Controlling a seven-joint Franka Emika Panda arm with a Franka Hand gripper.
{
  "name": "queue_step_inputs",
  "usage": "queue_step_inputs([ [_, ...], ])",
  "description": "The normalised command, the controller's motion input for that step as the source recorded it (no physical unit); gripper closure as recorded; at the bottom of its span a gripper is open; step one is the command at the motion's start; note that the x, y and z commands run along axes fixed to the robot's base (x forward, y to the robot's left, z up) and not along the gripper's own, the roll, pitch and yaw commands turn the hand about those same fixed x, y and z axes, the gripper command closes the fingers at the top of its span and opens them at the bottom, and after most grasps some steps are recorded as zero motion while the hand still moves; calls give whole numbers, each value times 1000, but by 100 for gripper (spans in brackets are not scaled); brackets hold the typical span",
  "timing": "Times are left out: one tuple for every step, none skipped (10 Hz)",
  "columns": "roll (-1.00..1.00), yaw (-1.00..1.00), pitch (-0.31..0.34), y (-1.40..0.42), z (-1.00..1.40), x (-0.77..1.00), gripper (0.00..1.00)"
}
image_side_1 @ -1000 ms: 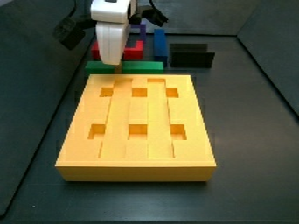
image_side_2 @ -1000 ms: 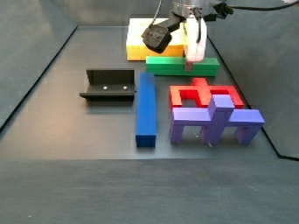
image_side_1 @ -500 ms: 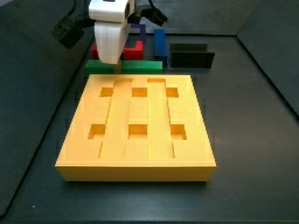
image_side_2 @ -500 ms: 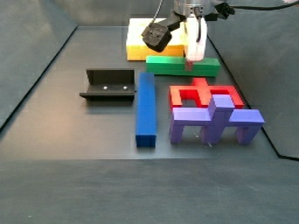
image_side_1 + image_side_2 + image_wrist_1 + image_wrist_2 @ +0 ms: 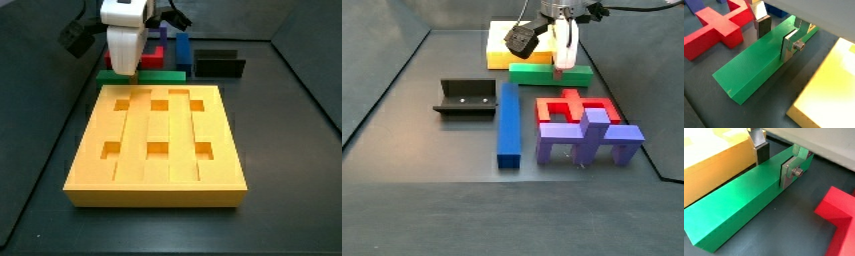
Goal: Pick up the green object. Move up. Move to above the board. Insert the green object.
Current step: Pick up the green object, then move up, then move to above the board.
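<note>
The green object (image 5: 751,65) is a long flat bar lying on the dark floor along the yellow board (image 5: 134,125), with a gap between it and the board's far edge. It shows in both wrist views (image 5: 731,208) and in both side views (image 5: 167,74) (image 5: 536,72). My gripper (image 5: 774,49) is lowered over the middle part of the bar, with a finger (image 5: 787,173) against each long side. The jaws stand closed on the bar's width. The gripper also shows in both side views (image 5: 124,65) (image 5: 564,65). The board shows in both wrist views (image 5: 827,85) (image 5: 711,168).
A red cross-shaped block (image 5: 569,103) lies just beyond the bar, close to the fingers in a wrist view (image 5: 714,27). A long blue bar (image 5: 509,120), a purple piece (image 5: 589,135) and a black open-topped box (image 5: 469,97) lie nearby.
</note>
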Motion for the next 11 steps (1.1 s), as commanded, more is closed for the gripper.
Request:
queue_step_inputs([
  [0, 0, 0, 0, 0, 0, 100],
  [0, 0, 0, 0, 0, 0, 100],
  [0, 0, 0, 0, 833, 0, 100],
  [-3, 4, -1, -4, 816, 33, 100],
  [-11, 10, 38, -5, 697, 3, 100],
  [-43, 10, 39, -11, 322, 19, 100],
  [0, 0, 0, 0, 1400, 0, 100],
  [0, -4, 23, 1, 1400, -15, 100],
  [-28, 1, 29, -2, 1400, -41, 100],
  [-73, -5, 6, 2, 1400, -11, 100],
  [-83, -9, 44, 2, 1400, 12, 100],
])
